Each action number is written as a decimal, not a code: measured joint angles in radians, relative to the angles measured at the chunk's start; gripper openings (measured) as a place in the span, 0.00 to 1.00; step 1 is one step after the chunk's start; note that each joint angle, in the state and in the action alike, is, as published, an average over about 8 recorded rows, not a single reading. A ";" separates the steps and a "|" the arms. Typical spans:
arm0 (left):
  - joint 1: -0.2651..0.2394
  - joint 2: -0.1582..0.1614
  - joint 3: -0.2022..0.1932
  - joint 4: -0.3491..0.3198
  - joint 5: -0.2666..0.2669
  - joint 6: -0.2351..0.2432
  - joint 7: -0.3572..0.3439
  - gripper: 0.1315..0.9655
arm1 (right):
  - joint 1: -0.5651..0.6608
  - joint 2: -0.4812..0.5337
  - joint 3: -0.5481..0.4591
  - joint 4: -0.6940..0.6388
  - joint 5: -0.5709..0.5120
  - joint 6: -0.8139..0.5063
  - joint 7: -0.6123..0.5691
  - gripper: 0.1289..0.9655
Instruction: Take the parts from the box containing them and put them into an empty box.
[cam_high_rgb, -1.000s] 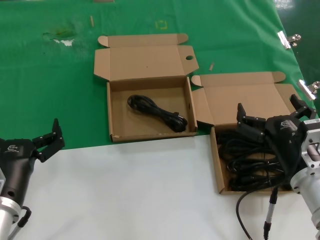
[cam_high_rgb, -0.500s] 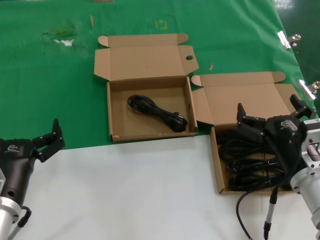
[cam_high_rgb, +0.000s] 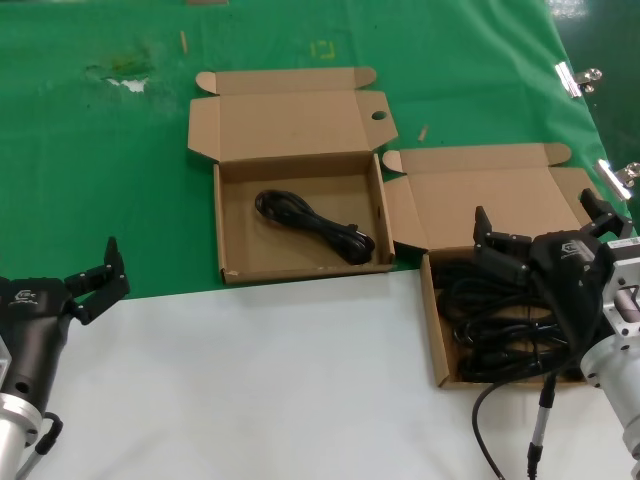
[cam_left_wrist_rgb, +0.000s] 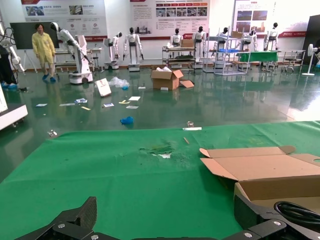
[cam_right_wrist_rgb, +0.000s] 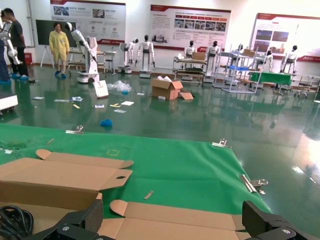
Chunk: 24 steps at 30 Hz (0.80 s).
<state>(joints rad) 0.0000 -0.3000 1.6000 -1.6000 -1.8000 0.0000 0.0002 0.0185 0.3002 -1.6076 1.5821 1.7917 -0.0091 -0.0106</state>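
Nothing has changed in the last second: both arms and all cords are exactly where they were, so the next pick has not started yet. The right gripper hangs over the full box on the right, jaws wide open and holding nothing, above the tangled pile of cords. The left gripper waits at the near left, also open and empty. One cord already lies in the other box, a tied black rubbery bundle. Both boxes are shallow brown corrugated cardboard with lids folded back, the left one standing on a green cloth, the right one mostly on the white table area.
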 joint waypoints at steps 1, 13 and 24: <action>0.000 0.000 0.000 0.000 0.000 0.000 0.000 1.00 | 0.000 0.000 0.000 0.000 0.000 0.000 0.000 1.00; 0.000 0.000 0.000 0.000 0.000 0.000 0.000 1.00 | 0.000 0.000 0.000 0.000 0.000 0.000 0.000 1.00; 0.000 0.000 0.000 0.000 0.000 0.000 -0.001 1.00 | 0.000 0.000 0.000 0.000 0.000 0.000 0.000 1.00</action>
<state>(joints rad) 0.0000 -0.3000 1.6000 -1.6000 -1.8000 0.0000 -0.0003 0.0186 0.3002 -1.6076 1.5821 1.7917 -0.0091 -0.0107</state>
